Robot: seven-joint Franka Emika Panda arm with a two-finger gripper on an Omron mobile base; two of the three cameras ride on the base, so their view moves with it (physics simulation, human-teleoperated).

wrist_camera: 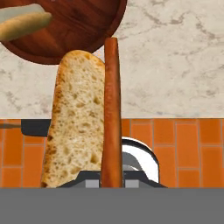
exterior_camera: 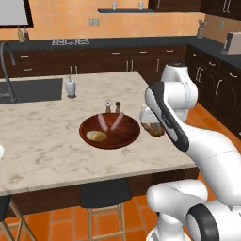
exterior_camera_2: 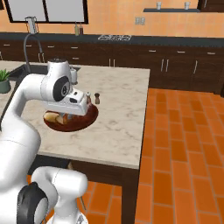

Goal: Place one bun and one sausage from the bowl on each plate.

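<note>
Here, clamped in the closed tool point(wrist_camera: 112, 183): a bun point(wrist_camera: 112, 109), running straight out from the tips. Right alongside, part of the same bun, its cut face. Farther out, past the marble desk point(wrist_camera: 175, 57) edge, the reddish-brown bowl point(wrist_camera: 74, 30), holding another bun point(wrist_camera: 24, 22) and two sausages point(exterior_camera: 109, 123).

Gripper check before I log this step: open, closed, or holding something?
Gripper: closed, holding a bun.
</note>
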